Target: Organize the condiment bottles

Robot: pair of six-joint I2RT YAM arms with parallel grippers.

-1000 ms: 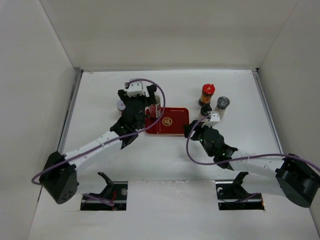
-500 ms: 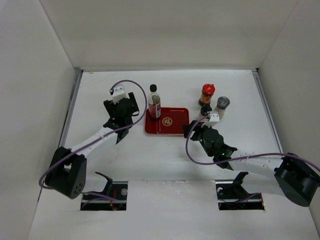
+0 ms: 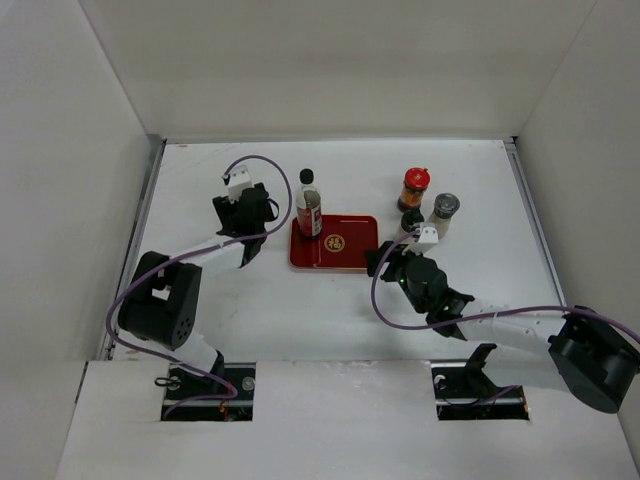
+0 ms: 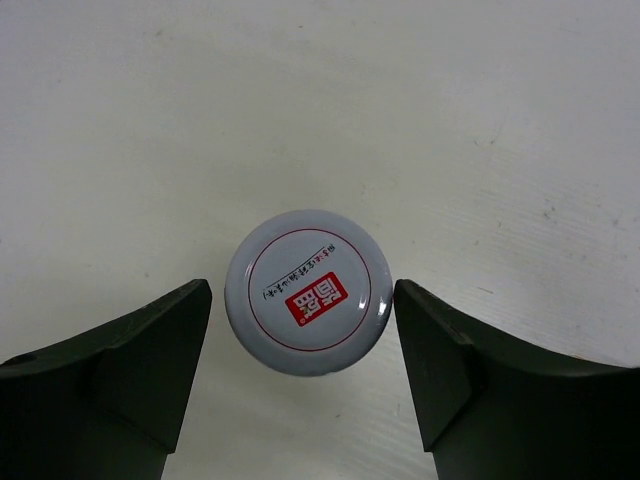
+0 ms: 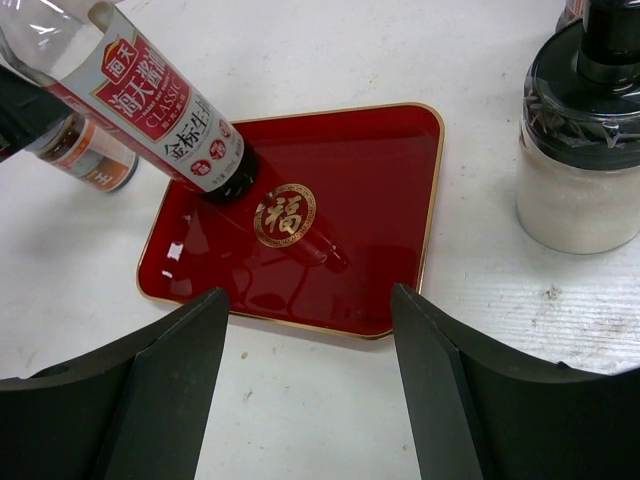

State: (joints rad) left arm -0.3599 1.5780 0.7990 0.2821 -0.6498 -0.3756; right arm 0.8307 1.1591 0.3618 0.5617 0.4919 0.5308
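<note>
For the left gripper (image 4: 300,325): hangs released straight above the short white-lidded jar (image 4: 307,305), one dark finger at each side of the round lid, nothing clasped. Leaves a sliver of table showing at the left finger; comes so close at the right one that touching cannot be told.

For the jar: stands upright on the bare table (image 3: 300,305), well left of the red tray (image 3: 352,258); hides its contents under the lid with the red stamp.

For the tray: carries a single bottle, the tall clear bottle (image 3: 308,206), black-capped and red-labelled, upright in the far left corner, just beside the gold emblem (image 5: 284,214).

For the right gripper (image 5: 308,300): gapes wide and empty by the tray's near right corner.

Right of the tray, on the table: three more, grouped close. Farthest, the red-capped jar (image 3: 415,188), filled orange-brown. Next, the grey-capped shaker (image 3: 444,212), packed with pale grains. Nearest the tray, the small black-capped jar (image 3: 411,220), just beside the shaker.
</note>
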